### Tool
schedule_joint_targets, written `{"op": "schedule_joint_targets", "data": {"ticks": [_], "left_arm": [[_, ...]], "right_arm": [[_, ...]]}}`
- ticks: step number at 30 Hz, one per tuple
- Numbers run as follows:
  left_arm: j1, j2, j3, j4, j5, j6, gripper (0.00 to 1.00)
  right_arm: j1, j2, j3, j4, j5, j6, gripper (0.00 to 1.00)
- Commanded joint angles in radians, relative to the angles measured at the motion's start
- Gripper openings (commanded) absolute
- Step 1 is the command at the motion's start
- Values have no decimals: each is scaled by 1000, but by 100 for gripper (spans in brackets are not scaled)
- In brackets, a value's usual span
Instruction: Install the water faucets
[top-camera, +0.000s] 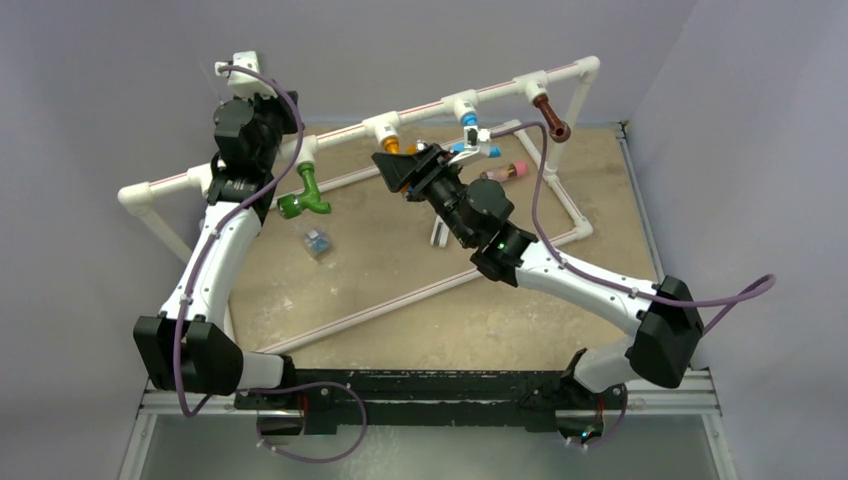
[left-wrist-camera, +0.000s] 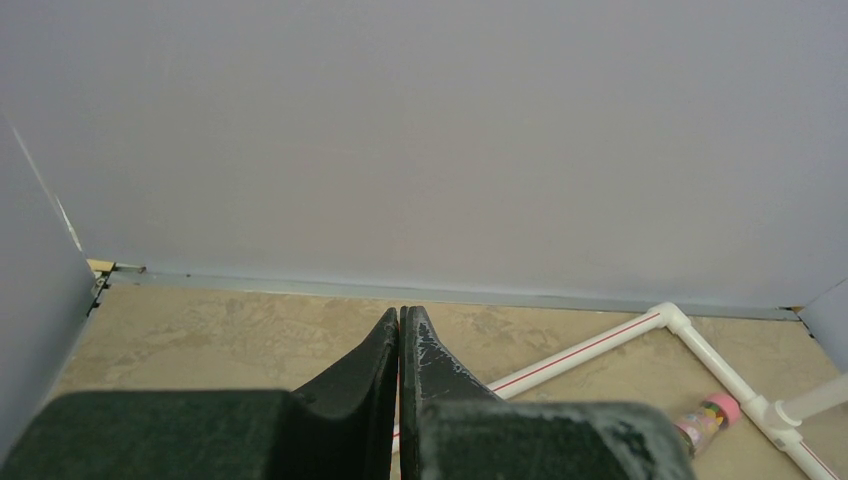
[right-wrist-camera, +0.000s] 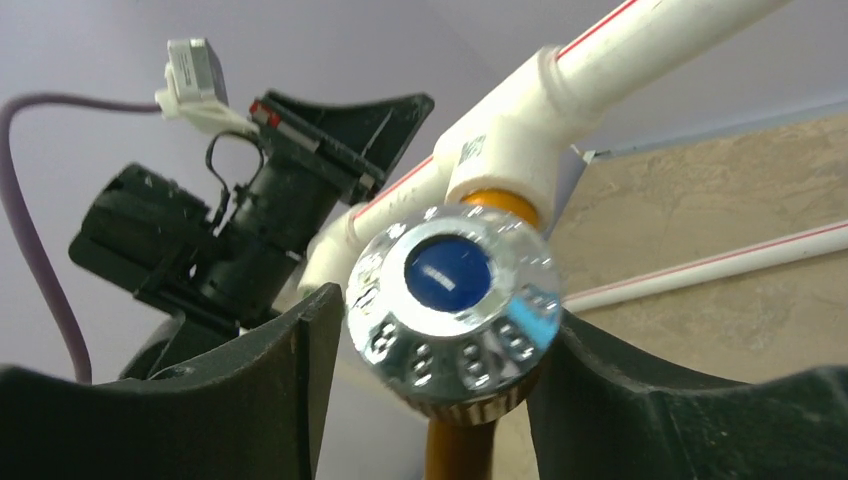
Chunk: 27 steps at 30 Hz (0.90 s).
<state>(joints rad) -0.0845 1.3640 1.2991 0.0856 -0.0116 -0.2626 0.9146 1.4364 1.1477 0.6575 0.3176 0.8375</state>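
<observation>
Desk (top-camera: 400, 290): tan top, carrying the white pipe frame (top-camera: 140, 197). All positions below are referenced to the frame's raised top rail (top-camera: 425, 111).

Left arm (top-camera: 215, 250): reaches up at the rail's left end. Left tool (left-wrist-camera: 400, 318) is clenched, fingers pressed flat together with nothing between them, aimed at the back wall beyond the rail.

Right arm (top-camera: 590, 285): extends to the rail's middle. Right tool (right-wrist-camera: 452, 312) straddles the chrome knob (right-wrist-camera: 450, 270) of the orange faucet (top-camera: 391, 145), one finger on each side. Cannot tell whether the fingers pinch the knob or stand just clear of it; the knob's edge is blurred.

Faucets: all four hang beneath tees on the rail. From left to right: green faucet (top-camera: 305, 195), orange, blue faucet (top-camera: 470, 120), brown faucet (top-camera: 551, 115) nearest the right end.

Clear cylinder (top-camera: 505, 172), pink end: lies on the desk below the rail, between blue and brown.

Small clear piece (top-camera: 317, 242): on the desk below the green faucet.
</observation>
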Motion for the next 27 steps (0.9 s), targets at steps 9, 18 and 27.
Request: {"op": "schedule_joint_targets", "data": {"ticks": [9,18,27], "left_arm": [[3,89,-90,-235,-2,-17,0],[3,80,-89,-226,7,-38,1],[3,101,-72,-207,-17,-63,7]], "right_arm": [[21,-140,89,-125,10,-208,79],[20,-314,-72,-249,70,-304,88],[21,-588,-236,-443,57,-299,93]]}}
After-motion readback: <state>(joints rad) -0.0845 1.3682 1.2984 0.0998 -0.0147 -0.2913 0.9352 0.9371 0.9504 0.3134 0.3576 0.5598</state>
